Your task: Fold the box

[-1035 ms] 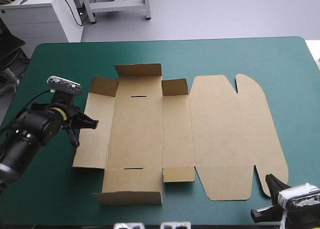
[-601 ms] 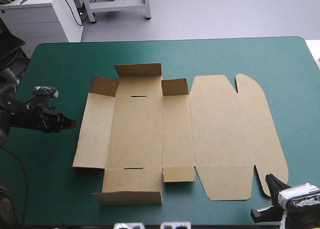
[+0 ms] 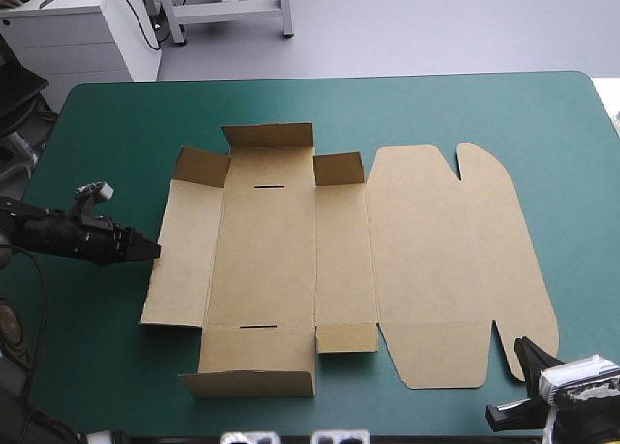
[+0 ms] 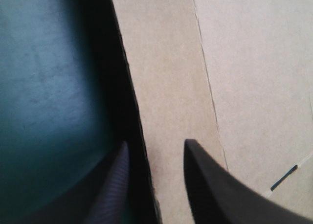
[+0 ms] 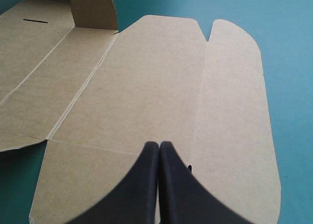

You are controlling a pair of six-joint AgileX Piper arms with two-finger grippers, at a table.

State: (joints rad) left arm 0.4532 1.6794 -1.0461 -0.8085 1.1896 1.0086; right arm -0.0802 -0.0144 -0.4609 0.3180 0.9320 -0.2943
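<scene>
At the near right corner of the desk (image 3: pixel 107 366) the right gripper (image 3: pixel 514 390) rests just beside the near edge of the box (image 3: pixel 291 260). In the right wrist view its black fingers are clenched into one point (image 5: pixel 159 146), with nothing between them, and the brown board lies ahead of them.

The box sits in the middle of the desk as a cut brown sheet, mostly flat. Its wide right panel, with two rounded lobes, lies flat on the teal-green cover. At the near end a long flap (image 3: pixel 250 383) is lifted a little. A narrow slot (image 3: pixel 259 326) is cut just behind it, and a second slot (image 3: pixel 271 185) is cut near the far end.

At the left side the left gripper (image 3: pixel 147 250) is low, at the left edge of the sheet. Its fingers are released and stand apart (image 4: pixel 156 148). That edge runs between them, one finger over the cover and the other over the board (image 4: pixel 234 62).

At the far end one long flap (image 3: pixel 267 135) stands upright, and beside it two small flaps (image 3: pixel 339 168) are raised. Beyond them the cover is bare up to the far edge.
</scene>
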